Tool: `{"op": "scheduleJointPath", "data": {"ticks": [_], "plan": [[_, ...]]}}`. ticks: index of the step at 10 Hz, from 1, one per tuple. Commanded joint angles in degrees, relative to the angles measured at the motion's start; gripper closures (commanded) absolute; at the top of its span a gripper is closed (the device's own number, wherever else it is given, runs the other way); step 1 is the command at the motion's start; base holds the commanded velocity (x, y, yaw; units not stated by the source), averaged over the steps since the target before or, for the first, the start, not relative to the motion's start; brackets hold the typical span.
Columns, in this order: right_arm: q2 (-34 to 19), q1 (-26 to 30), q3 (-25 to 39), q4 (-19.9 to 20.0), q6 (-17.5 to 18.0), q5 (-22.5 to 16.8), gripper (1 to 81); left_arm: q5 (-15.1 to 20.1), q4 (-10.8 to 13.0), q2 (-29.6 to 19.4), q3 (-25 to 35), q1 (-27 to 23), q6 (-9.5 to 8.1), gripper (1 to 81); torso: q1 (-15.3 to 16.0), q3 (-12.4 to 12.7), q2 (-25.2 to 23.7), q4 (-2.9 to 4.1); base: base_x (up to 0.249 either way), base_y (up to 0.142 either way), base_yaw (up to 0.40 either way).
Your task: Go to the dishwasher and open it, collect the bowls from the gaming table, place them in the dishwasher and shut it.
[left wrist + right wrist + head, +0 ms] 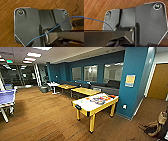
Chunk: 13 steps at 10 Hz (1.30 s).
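Observation:
The gaming table (83, 106) stands right of centre in the head view, with yellow legs and rim and a white top. Several colourful objects (100, 99) lie on its far half; they are too blurred to tell as bowls. The dishwasher is out of view. In the left wrist view, my left arm's dark plate (27, 25) hangs over the wood floor (7, 25) with a blue cable (58, 24) crossing it. In the right wrist view, my right arm's plate (149, 23) also hangs over the wood floor (95, 11).
A teal pillar (132, 79) rises just behind the gaming table. A blue ping-pong table (7, 97) stands at the left edge. Yellow tables (85, 91) and a white round table (53, 85) line the back. A bag (156, 127) lies on carpet near a wooden door (160, 79).

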Motion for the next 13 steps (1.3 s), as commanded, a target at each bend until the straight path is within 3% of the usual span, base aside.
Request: {"op": "scheduleJointPath", "data": {"ticks": [1, 9, 13], "plan": [[0.44, 2.82, 0.53, -0.52, -0.25, -2.78, 1.0, 2.90, -0.28, -0.20, 0.32, -2.97, 0.18, 1.0, 0.00, 0.00, 0.00, 0.00, 0.000, 0.000, 0.000], [0.44, 2.82, 0.45, -0.52, -0.25, -2.78, 1.0, 2.72, -0.28, -0.20, 0.32, -2.80, 0.26, 1.0, -0.09, 0.00, -0.04, 0.00, 0.092, 0.000, 0.000], [0.53, 2.82, 0.45, -0.52, -0.25, -2.87, 1.0, 2.72, -0.36, -0.29, 0.41, -2.80, 0.26, 1.0, -0.06, 0.00, -0.02, 0.00, 0.133, 0.084, 0.000]]}}
